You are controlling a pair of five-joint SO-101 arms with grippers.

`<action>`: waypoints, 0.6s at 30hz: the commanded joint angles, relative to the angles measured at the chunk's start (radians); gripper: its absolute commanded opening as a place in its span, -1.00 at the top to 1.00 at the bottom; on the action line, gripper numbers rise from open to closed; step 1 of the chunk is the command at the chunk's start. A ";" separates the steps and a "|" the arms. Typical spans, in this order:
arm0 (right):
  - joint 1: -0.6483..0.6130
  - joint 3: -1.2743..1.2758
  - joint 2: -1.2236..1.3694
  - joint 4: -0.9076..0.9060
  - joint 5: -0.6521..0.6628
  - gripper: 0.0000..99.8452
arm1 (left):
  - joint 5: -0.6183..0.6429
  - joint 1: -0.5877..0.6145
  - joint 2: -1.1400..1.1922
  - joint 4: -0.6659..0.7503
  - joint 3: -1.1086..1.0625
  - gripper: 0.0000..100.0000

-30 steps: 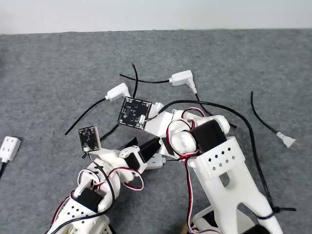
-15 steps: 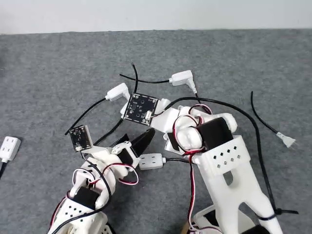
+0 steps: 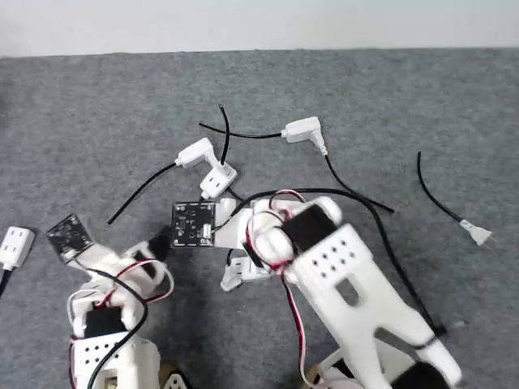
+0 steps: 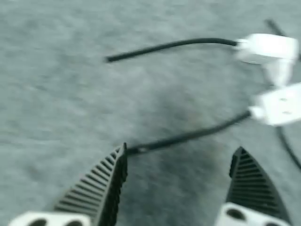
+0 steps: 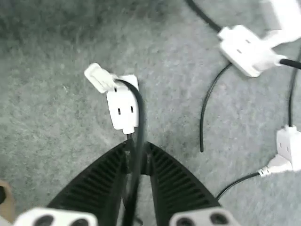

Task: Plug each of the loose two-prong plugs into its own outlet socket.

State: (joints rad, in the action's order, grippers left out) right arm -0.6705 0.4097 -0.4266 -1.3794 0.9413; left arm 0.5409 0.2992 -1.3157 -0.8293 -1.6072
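My right gripper (image 5: 136, 162) is shut on a black cable (image 5: 137, 141) that loops over a small white two-slot socket (image 5: 122, 110) lying just beyond its tips; this socket (image 3: 238, 276) also shows beside the right arm in the high view. My left gripper (image 4: 176, 181) is open above the grey mat, with a thin black cable (image 4: 188, 136) crossing between its fingers. Beyond it lie a white socket (image 4: 278, 106) and a white plug (image 4: 268, 47). In the high view, that plug (image 3: 197, 152) touches the socket (image 3: 217, 180), and a second plug (image 3: 302, 128) lies farther back.
A third plug (image 3: 479, 235) on a short black lead lies at the far right. Another white socket (image 3: 15, 245) sits at the mat's left edge. Black cables (image 3: 357, 194) curl across the middle, around the right arm.
The right arm has swung left and toward the front, while the small socket has stayed in place. The left arm has pulled back to the left. The socket by the back plug is now uncovered.
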 commanded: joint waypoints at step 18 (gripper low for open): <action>0.622 0.140 -0.114 0.081 0.427 0.98 | -0.025 -0.043 -0.009 0.137 -0.051 0.33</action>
State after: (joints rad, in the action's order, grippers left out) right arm -0.1458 0.5478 -0.4695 -1.3103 1.3034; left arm 0.5240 0.2639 -1.3157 -0.7204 -1.6655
